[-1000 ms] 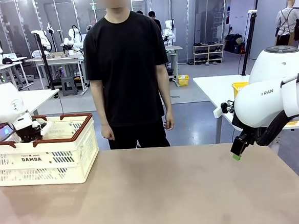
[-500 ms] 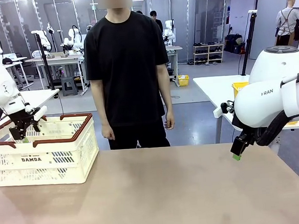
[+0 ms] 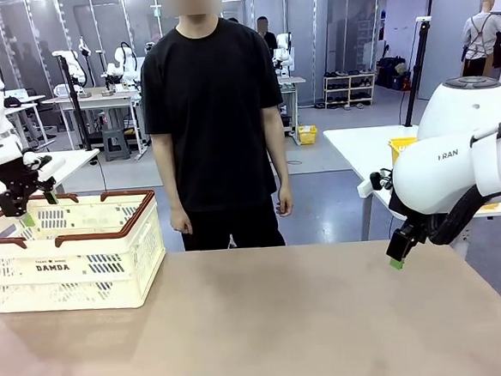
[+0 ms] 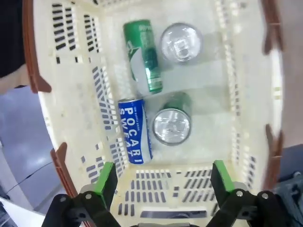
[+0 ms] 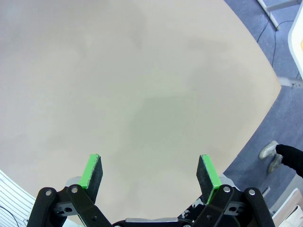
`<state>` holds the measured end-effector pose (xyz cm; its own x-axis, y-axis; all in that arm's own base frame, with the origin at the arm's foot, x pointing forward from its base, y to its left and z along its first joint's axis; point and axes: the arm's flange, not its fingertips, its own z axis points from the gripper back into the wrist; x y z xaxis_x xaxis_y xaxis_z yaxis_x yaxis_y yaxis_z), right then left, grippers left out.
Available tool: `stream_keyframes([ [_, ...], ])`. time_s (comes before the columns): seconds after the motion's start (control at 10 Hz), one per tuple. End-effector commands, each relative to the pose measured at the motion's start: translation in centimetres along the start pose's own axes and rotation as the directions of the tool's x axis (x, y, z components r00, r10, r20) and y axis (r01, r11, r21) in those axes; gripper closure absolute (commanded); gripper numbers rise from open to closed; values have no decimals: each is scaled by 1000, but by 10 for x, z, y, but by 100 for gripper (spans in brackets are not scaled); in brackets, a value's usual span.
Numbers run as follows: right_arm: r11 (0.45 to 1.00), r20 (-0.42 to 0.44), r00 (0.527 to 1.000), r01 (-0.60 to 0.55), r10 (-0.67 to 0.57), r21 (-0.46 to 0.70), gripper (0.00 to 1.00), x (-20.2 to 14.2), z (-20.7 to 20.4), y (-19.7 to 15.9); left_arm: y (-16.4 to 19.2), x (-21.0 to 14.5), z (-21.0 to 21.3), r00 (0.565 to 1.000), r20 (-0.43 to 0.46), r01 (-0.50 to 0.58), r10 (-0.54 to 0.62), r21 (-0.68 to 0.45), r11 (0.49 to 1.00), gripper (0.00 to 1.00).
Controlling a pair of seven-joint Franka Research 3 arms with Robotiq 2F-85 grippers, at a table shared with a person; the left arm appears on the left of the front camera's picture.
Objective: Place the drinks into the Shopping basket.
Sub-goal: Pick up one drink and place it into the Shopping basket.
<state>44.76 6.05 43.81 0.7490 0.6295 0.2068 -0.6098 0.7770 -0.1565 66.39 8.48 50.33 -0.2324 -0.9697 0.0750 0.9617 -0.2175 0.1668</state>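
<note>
Four drink cans lie in the shopping basket [image 4: 71, 101], which stands at the left end of the tabletop [image 3: 269, 324]. The green can [image 4: 143, 54] and the blue can [image 4: 134, 130] lie on their side. Two other cans stand upright, so mostly their silver tops show: one [image 4: 181, 42] just beside the green can, one [image 4: 171, 125] touching the blue can, with a green side.

Such cans are probably light, stiff and smooth, but thin metal may dent under a strong squeeze. I would take one across the middle of its round body; the lying ones may roll.

The blue can reads "POCARI SWEAT" in white letters. The basket front shows "DAMDA". The right arm shows "RAN".

The left gripper [image 4: 161, 182] hovers above the basket, jaws spread, holding nothing. The right gripper [image 5: 149, 172] hangs over the bare tabletop, also spread and empty.
</note>
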Motion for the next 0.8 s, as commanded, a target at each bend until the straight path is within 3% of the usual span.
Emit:
stream_keyframes([
  [0.0, 1000, -7, 1000, -6, 6, -6, 0, -1, 1, -2, -29, 8, 3, 998, 50, 39, -39, 3, 999, 0],
  [0.2, 1000, -7, 1000, -6, 6, -6, 0, -1, 1, -2, -30, 7, 7, 999, 37, -2, 0, 43, 999, 0],
  [0.7, 1000, -7, 1000, -6, 6, -6, 0, -1, 1, -2, -19, 8, 13, 1000, 19, 9, -9, 1, 1000, 0],
])
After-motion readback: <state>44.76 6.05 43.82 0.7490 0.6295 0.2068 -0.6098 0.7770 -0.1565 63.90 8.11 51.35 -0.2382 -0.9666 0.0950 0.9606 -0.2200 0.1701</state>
